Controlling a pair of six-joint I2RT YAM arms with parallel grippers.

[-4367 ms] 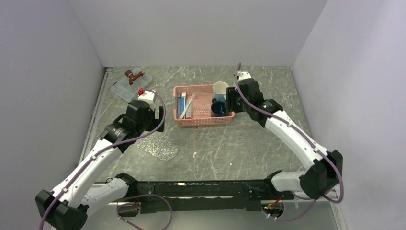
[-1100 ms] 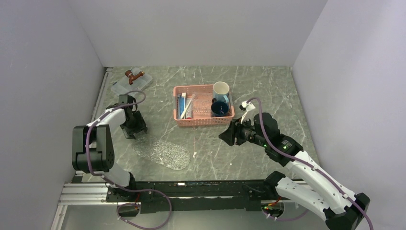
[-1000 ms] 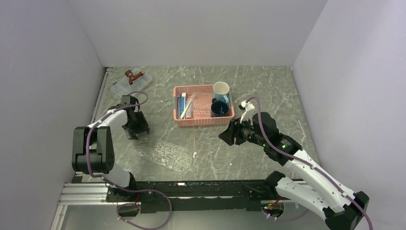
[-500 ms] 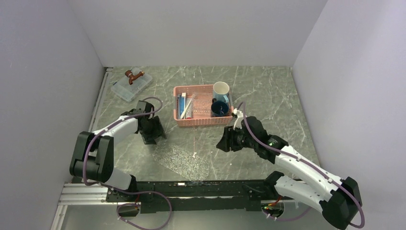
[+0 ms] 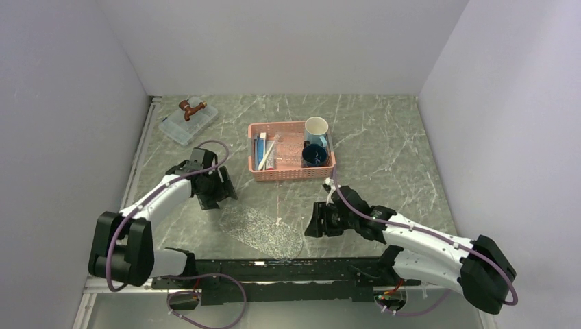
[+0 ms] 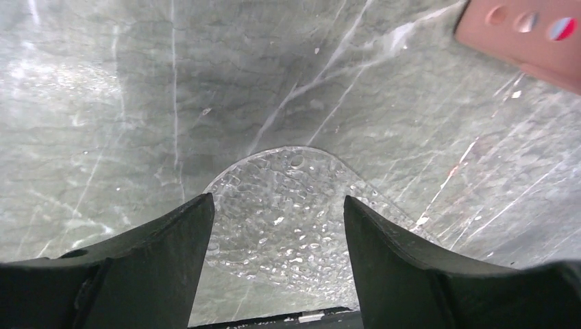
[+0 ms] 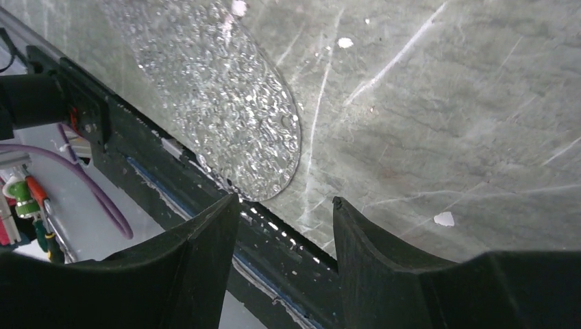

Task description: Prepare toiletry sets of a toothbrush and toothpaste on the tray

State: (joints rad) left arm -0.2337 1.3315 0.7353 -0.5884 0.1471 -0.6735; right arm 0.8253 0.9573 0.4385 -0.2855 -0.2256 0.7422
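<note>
The pink lattice basket (image 5: 291,175) is taken as the landmark, being set toward the far middle of the grey marbled table (image 5: 384,144). Inside its left part a whitish toothbrush (image 5: 266,154) is seen lying lengthwise, with the blue toothpaste (image 5: 257,147) just beside it on the left; how many of each are there cannot be told. In the basket's right part a white mug (image 5: 316,127) and a dark blue mug (image 5: 313,155) are stood. The tray (image 5: 264,232), clear and bumpy, is laid flat well in front of the basket, close to the table's near edge, and nothing is seen on it. The left gripper (image 5: 220,200) is held low to the front-left of the basket, over the tray's far left end; its fingers (image 6: 171,247) are spread apart and nothing is grasped between them. The right gripper (image 5: 313,219) is held in front of the basket's right half, just beside the tray's right end, with its fingers (image 7: 205,240) likewise parted and nothing caught. To the far left of the basket a clear lidded box (image 5: 188,125) is placed, with a small brown object (image 5: 192,107) on top.
</note>
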